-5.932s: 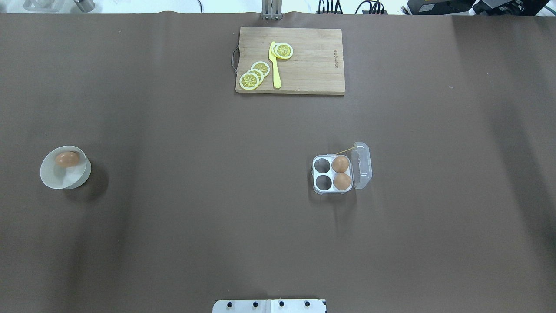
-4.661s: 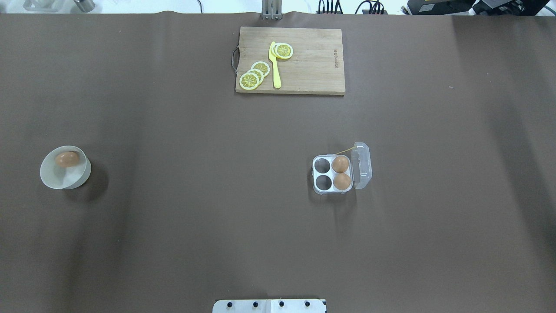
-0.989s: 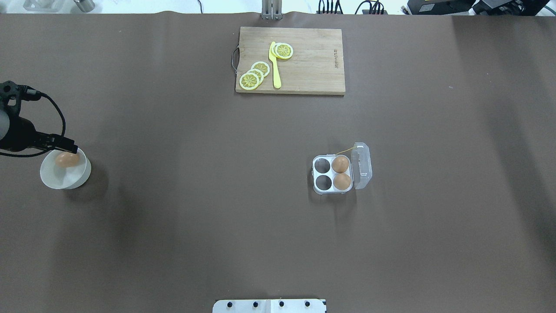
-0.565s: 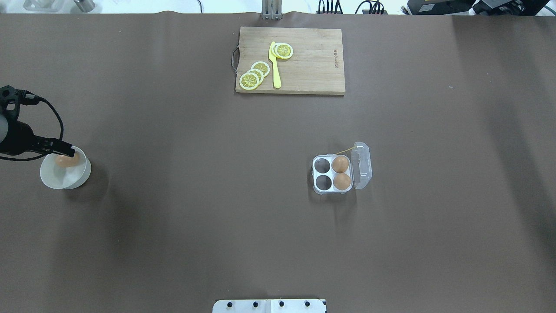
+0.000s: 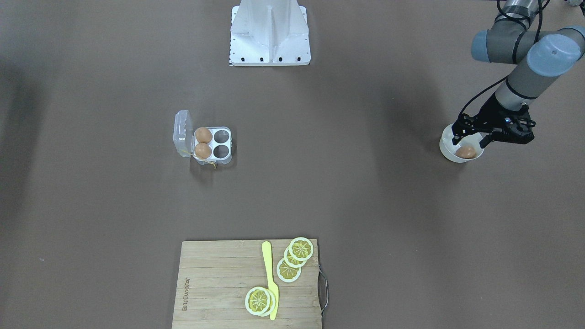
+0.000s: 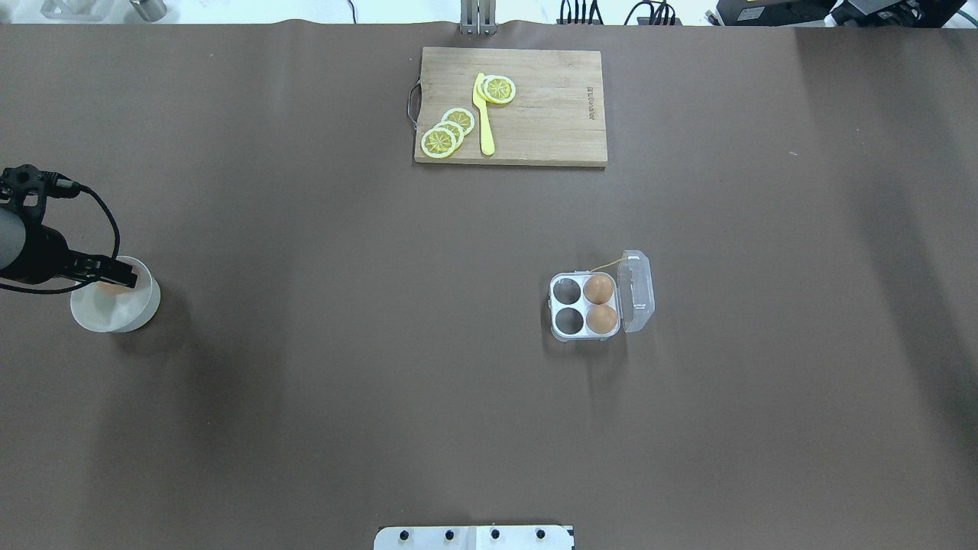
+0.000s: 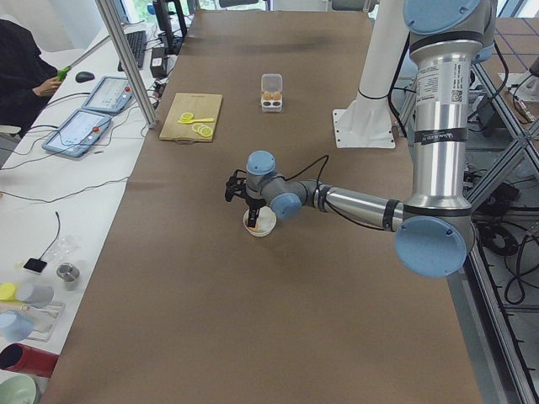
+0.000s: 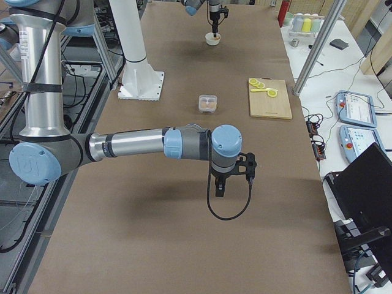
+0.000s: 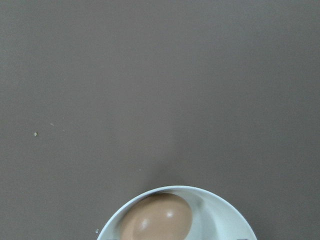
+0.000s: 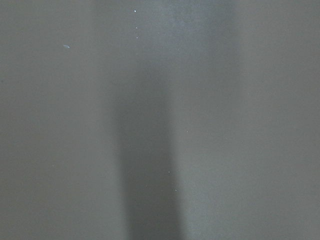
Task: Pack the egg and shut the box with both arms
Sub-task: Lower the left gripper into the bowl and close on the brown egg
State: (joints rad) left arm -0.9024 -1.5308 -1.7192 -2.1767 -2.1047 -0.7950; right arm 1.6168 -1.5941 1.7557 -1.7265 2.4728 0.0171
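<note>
One egg [image 5: 466,152] [image 9: 157,220] lies in a white bowl [image 5: 445,148] [image 6: 137,313] at the table's left end. My left gripper [image 5: 469,140] [image 6: 114,276] hangs just over it, open, a finger on either side and not touching. In the overhead view the gripper hides most of this egg. The clear box [image 6: 584,307] [image 5: 212,145] sits right of centre with its lid [image 6: 636,290] swung open. Two eggs [image 6: 600,303] fill the cells by the hinge; the other two cells are bare. My right gripper [image 8: 220,188] shows only in the exterior right view, and I cannot tell whether it is open or closed.
A wooden cutting board [image 6: 550,114] [image 5: 219,283] with lemon slices [image 6: 447,131] and a yellow knife [image 6: 484,114] lies at the far middle edge. The white robot stand [image 5: 269,32] is at the near edge. A person sits beside the tablets [image 7: 84,126] off the table.
My left arm came in from the left edge and brought its gripper over the bowl. In the last second it shifted down over the egg, which it now mostly covers. The box has not moved.
</note>
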